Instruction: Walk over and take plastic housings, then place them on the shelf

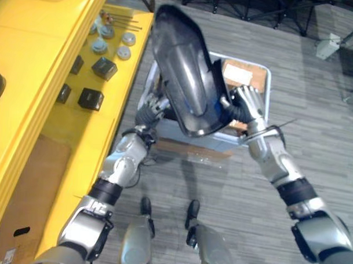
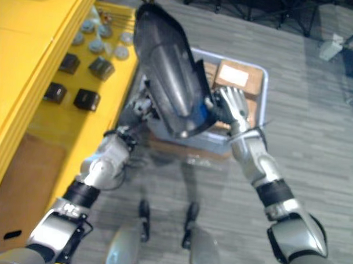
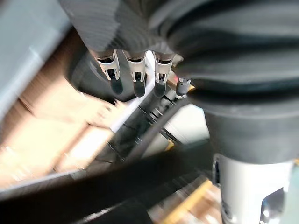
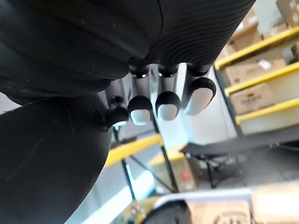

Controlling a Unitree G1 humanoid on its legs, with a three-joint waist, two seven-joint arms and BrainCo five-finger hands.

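1. Left eye view — large dark plastic housing (image 1: 187,68) held up off the floor (image 1: 316,125) and tilted, its narrow end uppermost beside the edge of the yellow shelf (image 1: 34,40). A hand on either side: left hand (image 1: 156,105) near its lower left side, partly hidden behind it; right hand (image 1: 249,101) tight against its right edge. Just below, a pale grey bin (image 1: 267,83) with cardboard boxes (image 1: 245,73) inside. On the shelf's lower level, small black boxes (image 1: 104,67) and round grey caps (image 1: 99,46), none touching the housing.
2. Right eye view — housing (image 2: 170,68) above the bin (image 2: 264,74), glossy face turned up toward the camera, one hand on either side of its lower end.
3. Left wrist view — left hand (image 3: 137,70) spread flat, fingers straight in a row, dark tips free, pointing past the housing. Not curled round anything. Cardboard and the bin's pale wall blurred beyond.
4. Right wrist view — right hand (image 4: 167,103) close up, with the housing (image 4: 46,158) as a dark curved mass right against it. Cannot tell whether this hand grips the edge or only presses on it. In the background, yellow racking (image 4: 261,51) carrying cartons (image 4: 250,98).
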